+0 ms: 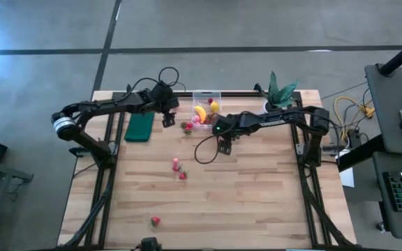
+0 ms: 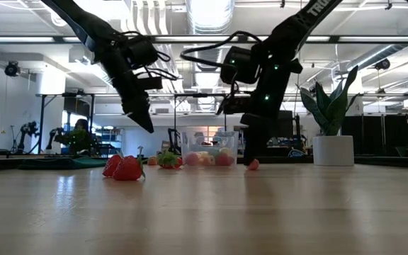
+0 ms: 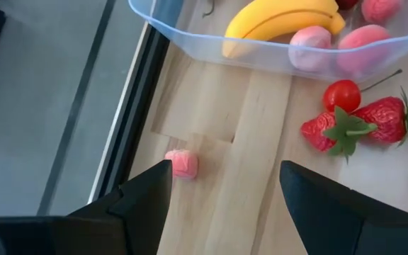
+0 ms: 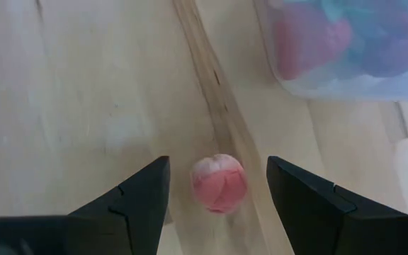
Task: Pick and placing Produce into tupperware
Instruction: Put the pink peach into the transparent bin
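Both arms poised over loose pink fruit beside the half-filled tupperware

The tupperware (image 1: 206, 106) sits at the upper middle of the high view, already holding the banana (image 1: 199, 112), the lemon (image 1: 214, 107) and some pink fruit; strawberries (image 1: 188, 126) lie just beside it, more (image 1: 178, 169) at mid-desk and one (image 1: 155, 221) near the lower edge. The round pink fruit (image 4: 219, 183) under the right gripper (image 4: 218, 185) looks likely to roll or squirt sideways if the fingers close off-centre. Those fingers are spread wide, straddling it, touching nothing. The left gripper (image 3: 225, 188) hovers with its fingers released and empty; another pink fruit (image 3: 182, 163) lies just past one finger, close to the desk (image 1: 257, 202) edge, so a nudge could knock it off.
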Controlling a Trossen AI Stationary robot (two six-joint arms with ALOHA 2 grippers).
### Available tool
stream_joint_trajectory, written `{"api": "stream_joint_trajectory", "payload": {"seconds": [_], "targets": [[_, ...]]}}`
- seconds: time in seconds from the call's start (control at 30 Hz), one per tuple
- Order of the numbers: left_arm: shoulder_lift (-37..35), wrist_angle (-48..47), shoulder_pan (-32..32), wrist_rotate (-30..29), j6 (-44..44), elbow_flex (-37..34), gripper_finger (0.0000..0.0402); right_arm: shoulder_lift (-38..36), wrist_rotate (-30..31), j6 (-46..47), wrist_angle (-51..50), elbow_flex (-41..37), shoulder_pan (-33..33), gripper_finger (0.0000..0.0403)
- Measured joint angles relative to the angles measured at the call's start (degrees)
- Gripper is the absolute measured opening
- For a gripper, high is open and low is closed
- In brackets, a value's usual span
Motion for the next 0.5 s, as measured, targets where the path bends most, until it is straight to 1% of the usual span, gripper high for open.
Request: {"api": "stream_joint_trajectory", "payload": {"seconds": [0.17, 0.5], "targets": [[0.00, 0.01, 0.03, -0.02, 0.22, 0.13, 0.0246, 0.55, -0.02, 0.00, -1.11, 0.40, 0.00, 0.0211], [0.00, 0.18, 0.29, 0.00, 2.51, 0.17, 0.0246, 0.38, -1.40, -0.02, -1.09, -1.01, 0.00, 0.0139]]}}
